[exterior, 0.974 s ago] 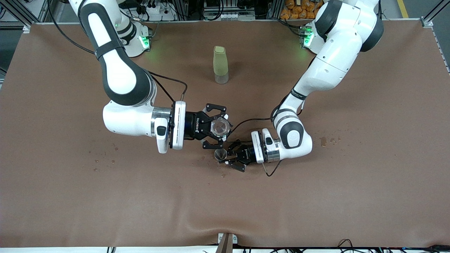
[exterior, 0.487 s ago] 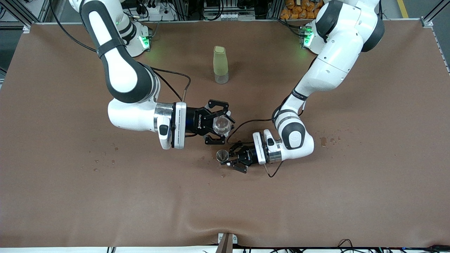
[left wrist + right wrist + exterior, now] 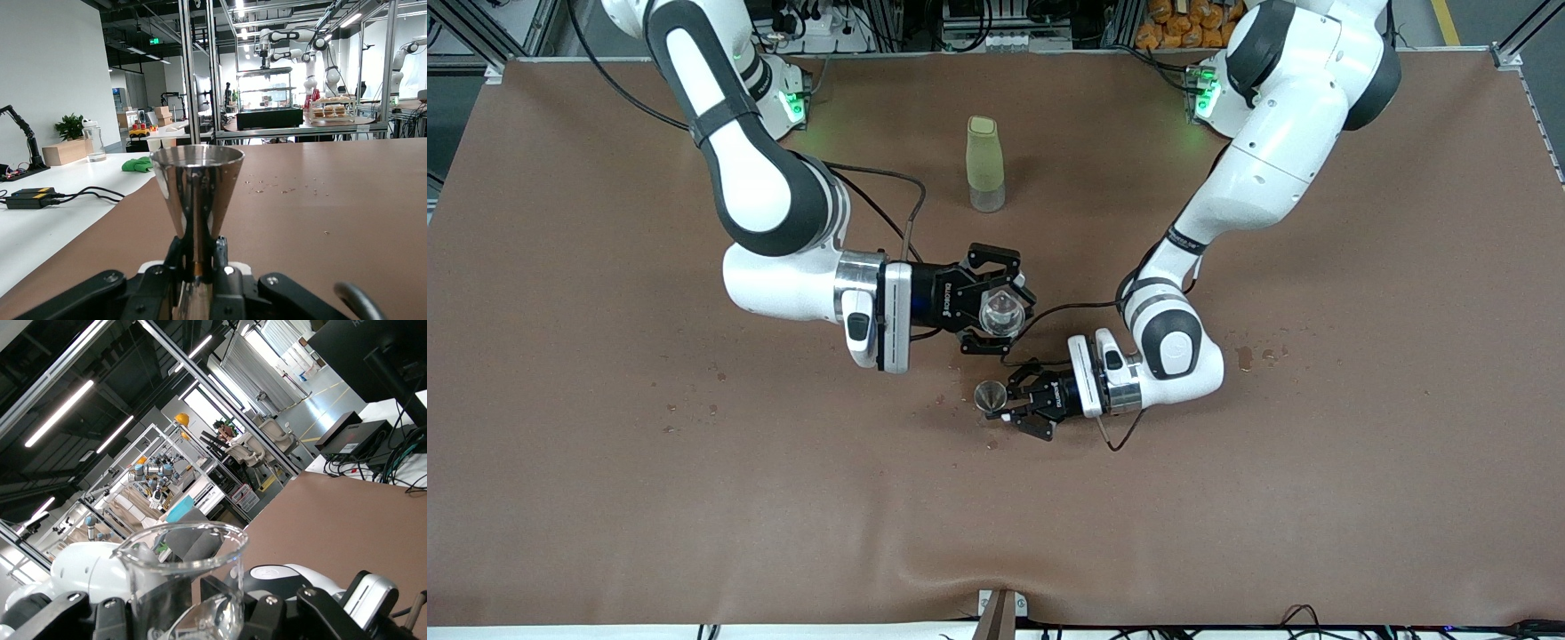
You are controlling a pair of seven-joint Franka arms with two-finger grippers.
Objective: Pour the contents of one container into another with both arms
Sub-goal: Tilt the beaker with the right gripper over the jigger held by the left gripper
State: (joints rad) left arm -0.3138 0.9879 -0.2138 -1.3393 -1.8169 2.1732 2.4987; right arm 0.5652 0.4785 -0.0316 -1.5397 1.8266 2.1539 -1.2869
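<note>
While the clear cup (image 3: pixel 1000 313) is held aloft in the closed fingers of the right gripper (image 3: pixel 1003 311), above the brown table (image 3: pixel 605 498) and not yet over the receiving vessel, the metal jigger (image 3: pixel 988 395) is kept upright low over the table, pinched at its narrow waist by the left gripper (image 3: pixel 1003 407). For a clean pour, the cup's lip is best brought directly above the jigger's round rim before any further tilt — the target is small, and droplets (image 3: pixel 694 391) already lie on the cloth. The tilt should be continued slowly, with the jigger held level and motionless. The pale-green bottle (image 3: pixel 984 164) stands apart, nearer the arms' bases, and need not be disturbed.
</note>
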